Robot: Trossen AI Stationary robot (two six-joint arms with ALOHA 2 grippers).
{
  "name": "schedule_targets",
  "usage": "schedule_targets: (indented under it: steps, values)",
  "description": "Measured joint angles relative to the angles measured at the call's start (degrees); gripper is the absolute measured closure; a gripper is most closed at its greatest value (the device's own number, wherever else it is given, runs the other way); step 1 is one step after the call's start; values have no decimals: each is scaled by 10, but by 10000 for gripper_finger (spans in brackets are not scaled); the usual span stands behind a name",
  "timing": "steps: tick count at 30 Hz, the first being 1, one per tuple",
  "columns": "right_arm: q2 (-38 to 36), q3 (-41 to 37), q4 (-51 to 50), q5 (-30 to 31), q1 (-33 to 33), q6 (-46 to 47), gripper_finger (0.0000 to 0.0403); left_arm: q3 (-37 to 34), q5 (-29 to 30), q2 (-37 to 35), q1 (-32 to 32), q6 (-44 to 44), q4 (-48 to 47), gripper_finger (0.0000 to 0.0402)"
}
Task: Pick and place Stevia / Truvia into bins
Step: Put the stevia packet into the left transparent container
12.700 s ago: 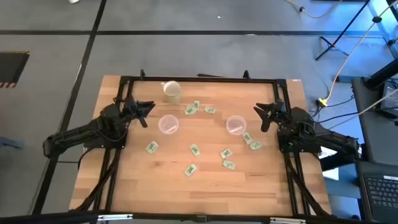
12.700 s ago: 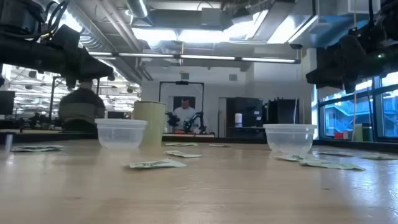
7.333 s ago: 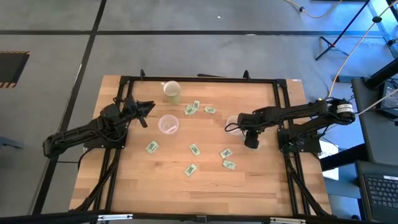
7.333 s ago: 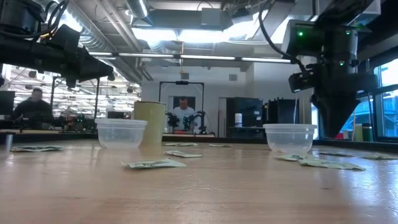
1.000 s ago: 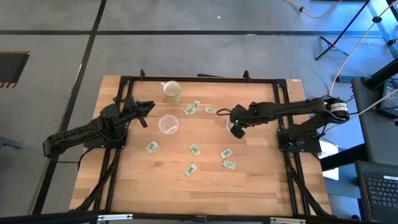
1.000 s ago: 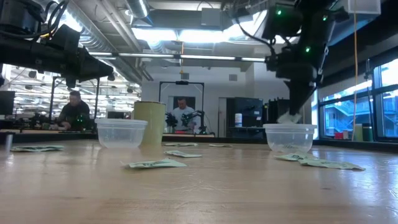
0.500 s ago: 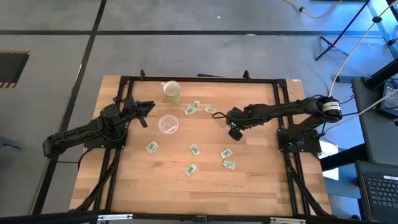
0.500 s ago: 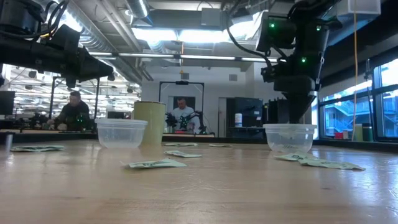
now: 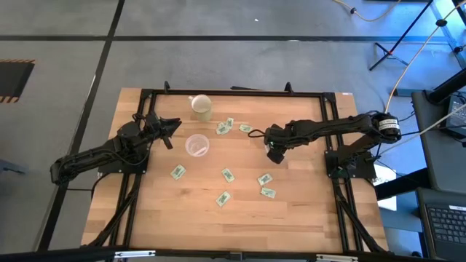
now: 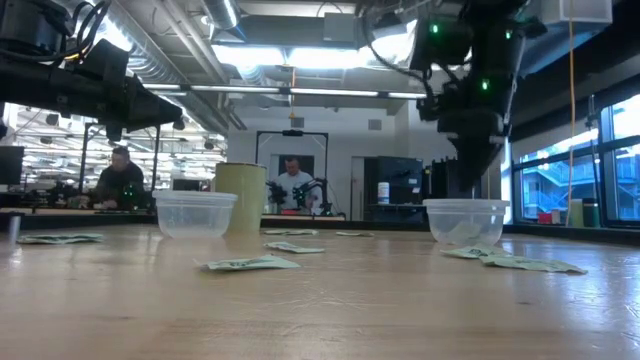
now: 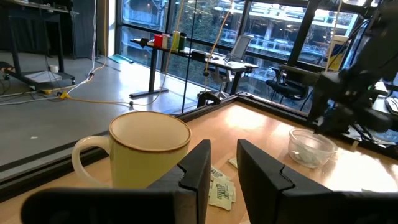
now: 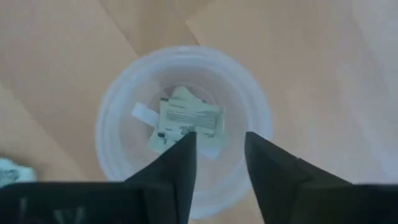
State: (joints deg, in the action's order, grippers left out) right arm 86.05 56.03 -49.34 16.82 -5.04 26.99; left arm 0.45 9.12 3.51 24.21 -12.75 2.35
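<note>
Right wrist view: the right claw (image 12: 216, 163), fingers parted and empty, hung directly over a clear bin (image 12: 115, 112) holding Stevia packets (image 12: 189, 118). The second bin (image 9: 196, 145), at desk centre-left, appeared empty; loose packets (image 9: 228, 175) lay toward 6 o'clock. The left claw (image 9: 173, 125) waited, narrowly open.

cream mug (image 9: 201, 106), wooden table (image 9: 240, 218)

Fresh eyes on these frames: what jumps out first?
The right gripper hangs open directly over a clear cup with a packet lying inside. More packets lie scattered mid-table around the other clear cup. The left gripper waits at the left edge, facing a cream mug.
</note>
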Motion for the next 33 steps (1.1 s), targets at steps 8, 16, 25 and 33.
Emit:
schedule_targets:
  steps: [8, 16, 25, 33]
  values:
    - [-99, 37, -14, 0, -63, -93, 252, 0, 0, 0, 0, 0, 0, 329]
    - [-236, -45, 175, 2, -150, -186, 251, 0, 0, 0, 0, 0, 0, 329]
    - [-270, -90, 351, 0, -208, -291, 251, 0, -2, 0, 0, 0, 0, 329]
    - [-275, -90, 370, -61, -265, -218, 251, 0, 2, 0, 0, 0, 0, 329]
